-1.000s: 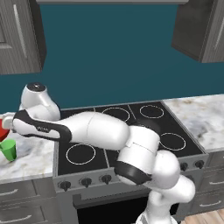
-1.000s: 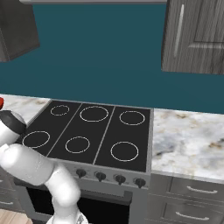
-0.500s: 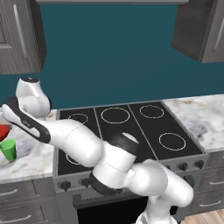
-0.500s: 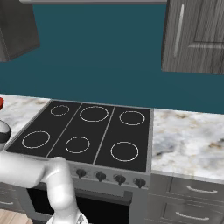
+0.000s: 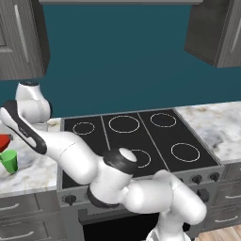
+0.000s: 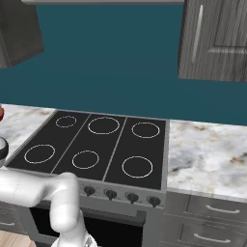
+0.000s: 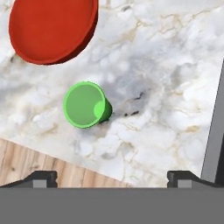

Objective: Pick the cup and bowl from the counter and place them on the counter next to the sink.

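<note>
The green cup (image 7: 85,105) stands upright on the marble counter (image 7: 166,83), a little left of centre in the hand view. The red bowl (image 7: 52,26) lies beyond it at the upper left, a short gap apart. My gripper (image 7: 113,178) hovers above the counter, open, with nothing between its fingertips (image 7: 43,177); the cup sits ahead of the left tip. In the left base view the cup (image 5: 9,161) and a sliver of the bowl (image 5: 4,141) show at the far left edge, with my arm stretched over toward them. The sink is out of view.
The black stovetop (image 5: 141,136) lies right of this counter stretch (image 5: 33,174); its dark edge (image 7: 216,131) runs down the right of the hand view. Wooden floor (image 7: 35,162) shows past the counter's front edge. More marble counter (image 6: 207,154) lies right of the stove.
My arm has swung further left, out over the counter beside the stove, and the elbow has dropped lower. The jaws stay open. Cup and bowl have not moved.
</note>
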